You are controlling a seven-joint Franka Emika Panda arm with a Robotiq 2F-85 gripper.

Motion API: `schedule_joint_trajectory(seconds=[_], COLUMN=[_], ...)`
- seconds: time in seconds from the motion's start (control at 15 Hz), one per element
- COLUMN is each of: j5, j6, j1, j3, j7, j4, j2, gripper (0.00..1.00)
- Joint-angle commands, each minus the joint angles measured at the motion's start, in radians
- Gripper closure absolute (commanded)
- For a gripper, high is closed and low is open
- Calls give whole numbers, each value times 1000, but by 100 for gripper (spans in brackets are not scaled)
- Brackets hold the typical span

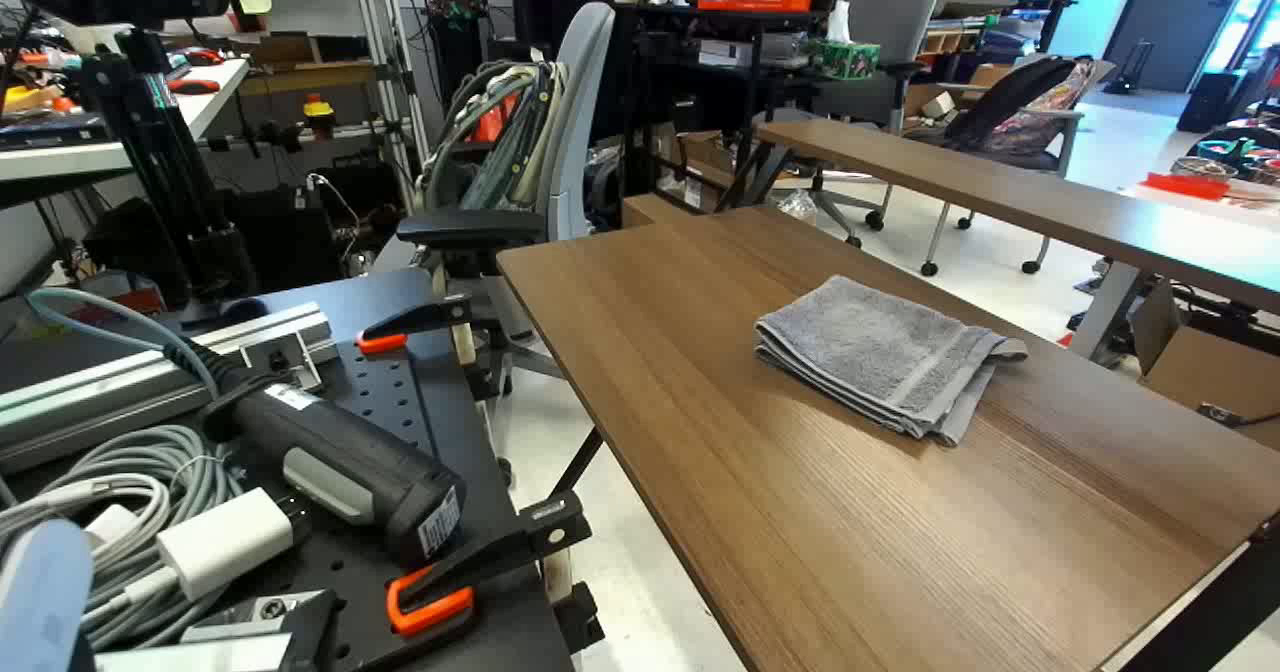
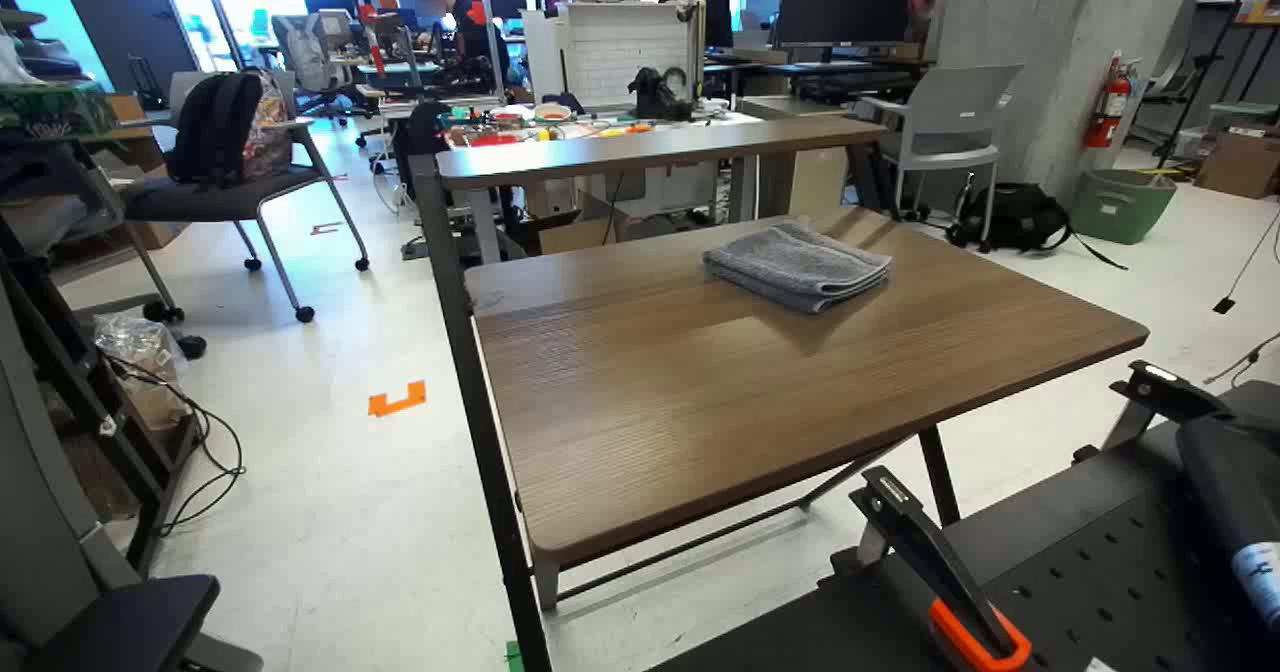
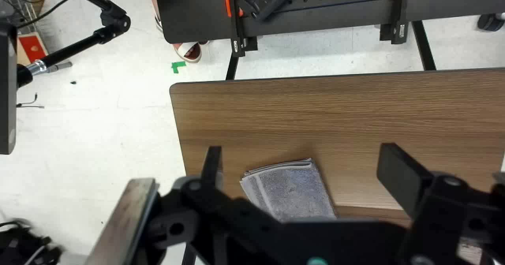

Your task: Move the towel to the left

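The gripper (image 3: 303, 164) has its fingers (image 3: 400, 174) spread wide in the wrist view, I can see, and it grips nothing. In an exterior view the folded grey towel (image 2: 797, 264) lies untouched on the worktop (image 2: 640, 392), near its far edge, closer to the far right corner than the far left.

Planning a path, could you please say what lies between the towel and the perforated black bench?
In the wrist view: brown tabletop beside the towel, then floor.
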Motion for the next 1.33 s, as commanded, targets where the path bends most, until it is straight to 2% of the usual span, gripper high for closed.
schedule_joint_trajectory(seconds=[0.0,0.8,0.93,1.27], j5=[-9,-12,-1,44], j6=[-4,2,58,185], j1=[20,13,1,6], j3=[-16,-19,-35,-104], j7=[9,15,37,-11], j4=[3,13,38,118], j2=[3,9,37,170], gripper=[0,0,0,0])
